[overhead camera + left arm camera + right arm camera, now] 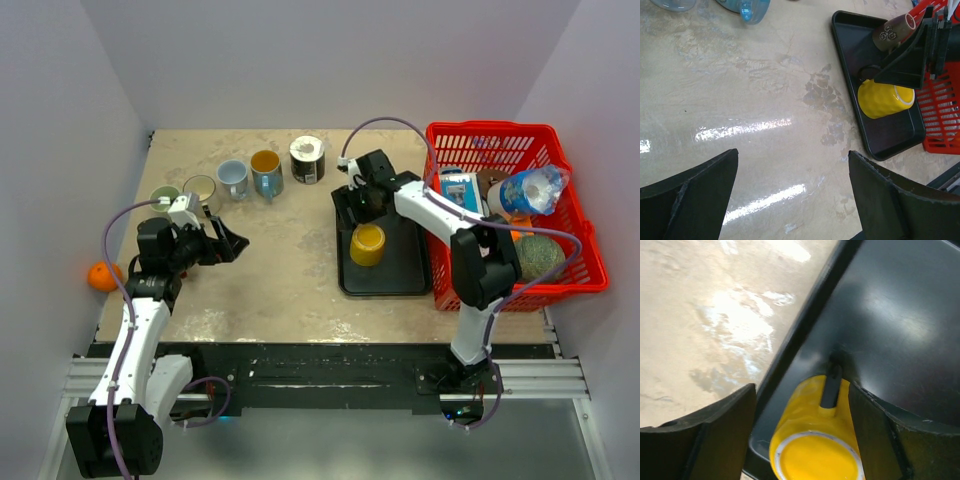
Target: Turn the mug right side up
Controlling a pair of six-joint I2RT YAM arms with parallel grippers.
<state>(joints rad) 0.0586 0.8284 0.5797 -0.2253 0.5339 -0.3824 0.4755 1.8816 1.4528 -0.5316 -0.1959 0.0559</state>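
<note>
The yellow mug [367, 244] stands upside down on the black tray [400, 278], its white-ringed base up and its dark handle toward the far side. My right gripper [362, 218] reaches down over it. In the right wrist view the mug [815, 440] sits between the fingers of that gripper [802, 390]: the right finger [880, 430] is against its side, the left finger [720, 430] stands a little apart. My left gripper [235, 245] hovers open over bare table, left of the tray, with nothing between its fingers [695, 190]. The left wrist view shows the mug [885, 99] too.
Several mugs [233, 178] line the back left of the table, with a dark one [307, 158] at the row's right end. A red basket [590, 272] full of items stands right of the tray. An orange [102, 275] lies at the left edge.
</note>
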